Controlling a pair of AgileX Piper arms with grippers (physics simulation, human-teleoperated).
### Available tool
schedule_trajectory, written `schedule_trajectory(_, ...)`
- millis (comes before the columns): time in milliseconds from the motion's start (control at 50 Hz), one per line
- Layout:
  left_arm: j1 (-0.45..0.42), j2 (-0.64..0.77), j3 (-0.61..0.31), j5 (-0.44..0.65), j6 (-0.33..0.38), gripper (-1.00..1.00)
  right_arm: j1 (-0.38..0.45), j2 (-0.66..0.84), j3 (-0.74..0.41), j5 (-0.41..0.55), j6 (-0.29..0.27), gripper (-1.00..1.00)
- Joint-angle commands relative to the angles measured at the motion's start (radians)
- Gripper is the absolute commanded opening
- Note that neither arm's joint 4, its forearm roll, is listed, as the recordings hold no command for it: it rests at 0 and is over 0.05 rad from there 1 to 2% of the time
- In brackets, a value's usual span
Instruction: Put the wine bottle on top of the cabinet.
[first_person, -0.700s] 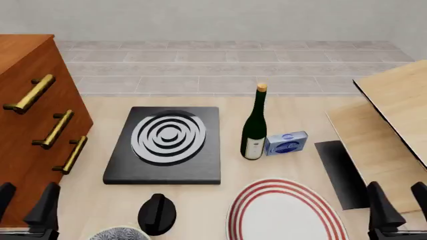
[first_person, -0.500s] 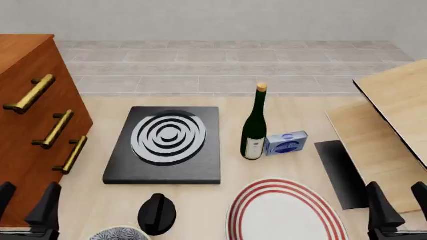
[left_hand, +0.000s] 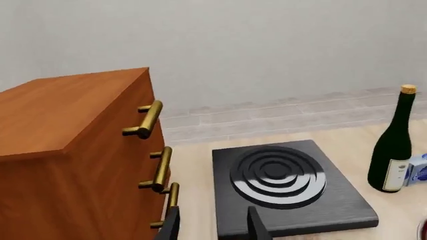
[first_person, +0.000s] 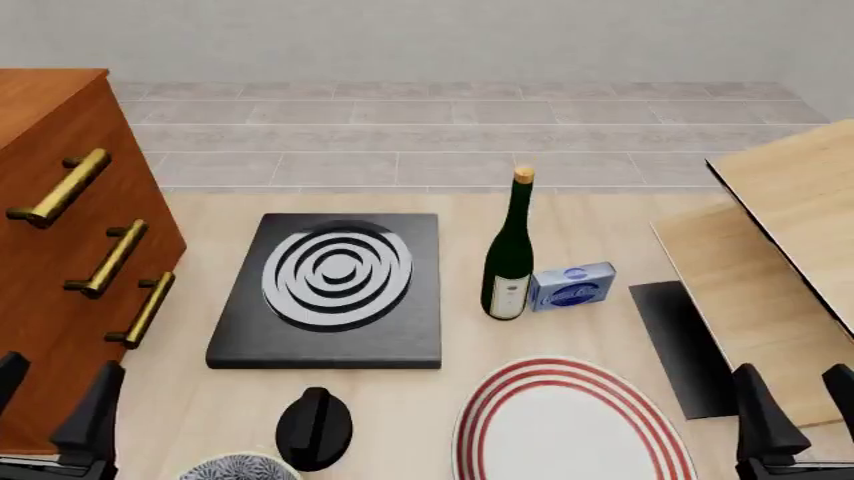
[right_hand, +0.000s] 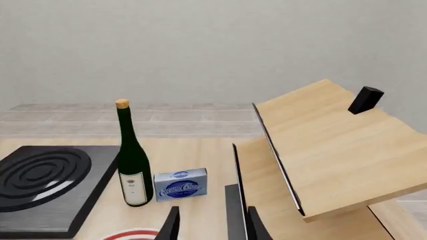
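Standing upright on the table, the wine bottle is your landmark for everything, so work out from there. Its long axis runs straight up, cork at the top, label near the base. A small blue box sits just beside its base on the right-arm side, touching or nearly so, I can't tell which. On the other side is the black hob, near but apart from the glass. A red-striped plate lies between the bottle and your side of the table.

Neither arm has hold of anything. The right gripper sits low at the near edge with its fingers spread and nothing between them, and the left gripper looks the same. From both, the bottle is forward and inward.

The right gripper looks a bit nearer to me, but that blue box crowds its side of the bottle. The cabinet stands well apart from the bottle, past the hob, on the left arm's side, so whichever arm you pick has to carry it across and up.
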Motion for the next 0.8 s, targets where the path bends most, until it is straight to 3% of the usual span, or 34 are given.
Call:
schedule_trajectory(20,-0.072,0.085,-0.004,-0.059,0.023,1.00,0.000,-0.001,-0.001,0.003,0.002,1.00)
schedule_trajectory(240,-0.167,0.313,-0.023,-0.274,0.016,1.00,0.000,0.001,0.000,-0.001,0.001,1.00)
schedule_trajectory(340,-0.216,0.464,-0.020,-0.431,0.009,1.00,0.000,0.001,-0.001,0.001,-0.001,1.00)
schedule_trajectory(800,-0.377,0.870,-0.046,-0.796,-0.036,1.00,0.001,0.005,0.001,-0.005,-0.005,1.00)
